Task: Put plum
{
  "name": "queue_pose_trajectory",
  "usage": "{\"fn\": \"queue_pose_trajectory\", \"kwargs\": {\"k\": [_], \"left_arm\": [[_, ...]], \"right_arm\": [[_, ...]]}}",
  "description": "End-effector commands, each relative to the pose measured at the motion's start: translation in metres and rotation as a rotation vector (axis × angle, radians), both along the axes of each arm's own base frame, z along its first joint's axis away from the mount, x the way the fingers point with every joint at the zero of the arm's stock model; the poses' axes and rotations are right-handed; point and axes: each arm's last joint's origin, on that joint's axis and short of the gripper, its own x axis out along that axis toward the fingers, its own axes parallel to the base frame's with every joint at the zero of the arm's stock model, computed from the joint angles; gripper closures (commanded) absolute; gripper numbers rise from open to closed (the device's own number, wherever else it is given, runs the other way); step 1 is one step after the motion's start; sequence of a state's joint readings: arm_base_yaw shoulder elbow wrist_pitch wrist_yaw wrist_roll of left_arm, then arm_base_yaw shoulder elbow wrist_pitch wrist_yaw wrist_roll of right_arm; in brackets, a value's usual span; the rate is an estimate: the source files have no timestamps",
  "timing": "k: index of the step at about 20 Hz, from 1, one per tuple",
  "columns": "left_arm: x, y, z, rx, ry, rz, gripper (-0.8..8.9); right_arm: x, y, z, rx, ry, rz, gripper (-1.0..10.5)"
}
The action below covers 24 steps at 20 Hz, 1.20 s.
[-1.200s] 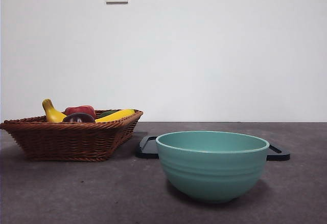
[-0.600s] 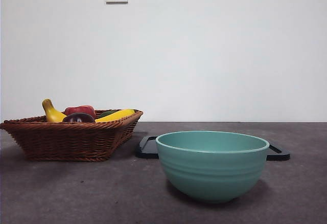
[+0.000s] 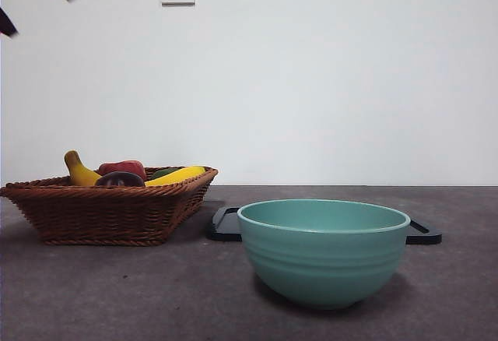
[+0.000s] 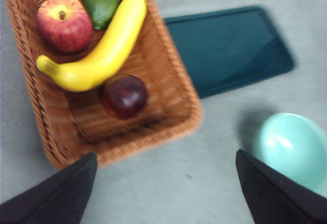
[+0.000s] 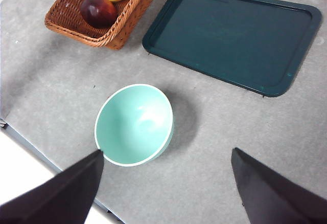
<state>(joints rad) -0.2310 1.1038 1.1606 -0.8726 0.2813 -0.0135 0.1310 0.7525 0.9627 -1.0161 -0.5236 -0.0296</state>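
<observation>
the plum (image 4: 124, 96) sits in the brown basket (image 4: 173, 81) on the left, touching the yellow banana (image 4: 104, 50). the left gripper (image 4: 163, 193) is high over the basket, jaws wide apart and empty. the step looks like reaching for the plum. next it should go down and close on the plum, not the banana. the right gripper (image 5: 166, 188) waits with jaws apart, off to the side of the teal bowl (image 5: 134, 125).

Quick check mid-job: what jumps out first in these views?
The teal bowl stands nearest and largest, with a dark tray flat behind it. Beside them a wicker basket holds a banana, a red apple, an avocado and the dark plum. The left claw hangs open above the basket.
</observation>
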Motion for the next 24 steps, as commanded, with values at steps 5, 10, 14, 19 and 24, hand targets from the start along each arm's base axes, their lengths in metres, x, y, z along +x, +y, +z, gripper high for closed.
{"fn": "queue_pose_trajectory", "kwargs": {"k": [5,10,14,19,24], "left_arm": [[0.067,-0.037,-0.030,0.113,0.061,0.015,3.81],[0.099,-0.054,-0.069,0.171,0.117,0.017,3.81],[0.119,-0.063,-0.100,0.196,0.165,0.014,3.81],[0.133,-0.067,-0.127,0.229,0.203,0.024,3.81],[0.139,-0.070,-0.140,0.236,0.222,0.023,4.05]], "right_arm": [[0.000,0.001,0.005,0.003,-0.018,0.006,5.5],[0.000,0.001,0.005,0.003,-0.018,0.005,5.5],[0.000,0.001,0.005,0.005,-0.016,0.003,5.5],[0.000,0.001,0.005,0.005,-0.015,0.003,5.5],[0.000,0.001,0.005,0.005,-0.015,0.003,5.5]]}}
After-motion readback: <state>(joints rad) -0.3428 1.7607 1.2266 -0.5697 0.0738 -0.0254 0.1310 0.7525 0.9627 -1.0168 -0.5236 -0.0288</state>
